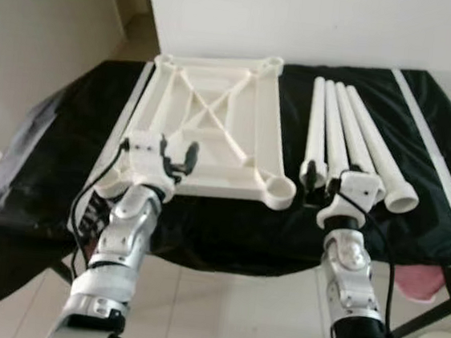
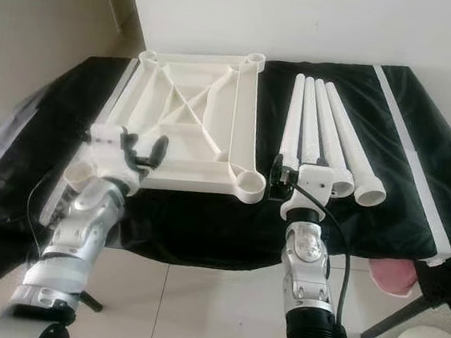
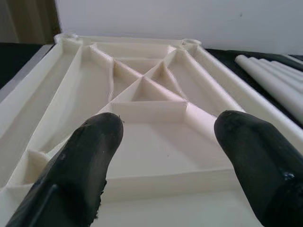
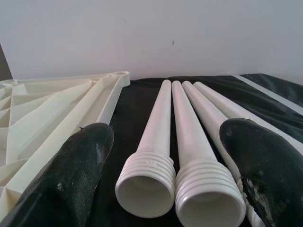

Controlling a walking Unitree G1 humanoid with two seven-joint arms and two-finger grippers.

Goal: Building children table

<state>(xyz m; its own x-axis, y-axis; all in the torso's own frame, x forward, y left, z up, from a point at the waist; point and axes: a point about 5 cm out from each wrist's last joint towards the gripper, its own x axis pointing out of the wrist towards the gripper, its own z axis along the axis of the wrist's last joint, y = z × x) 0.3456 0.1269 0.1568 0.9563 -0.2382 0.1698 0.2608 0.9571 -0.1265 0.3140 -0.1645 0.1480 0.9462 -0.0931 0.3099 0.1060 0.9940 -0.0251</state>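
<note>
A table (image 1: 423,133) draped in black cloth carried the parts of a white plastic children's table. The tabletop panel (image 1: 214,127) lay upside down on the robot's left half of the cloth, its ribbed underside and corner sockets (image 1: 279,192) facing up. Four white legs (image 1: 349,142) lay side by side to its right, apart from the panel, their threaded open ends toward the robot.

The left tool (image 1: 174,159) hovered over the near edge of the panel, fingers (image 3: 90,156) spread wide and holding nothing. The right tool (image 4: 165,156) sat at the near ends of the legs, fingers (image 4: 71,175) also spread wide around the two leftmost ends, gripping nothing.

Judging from this, assembly had hardly begun: no leg stood in any socket, so all four were left to be lifted and screwed in, and the finished piece turned upright.
</note>
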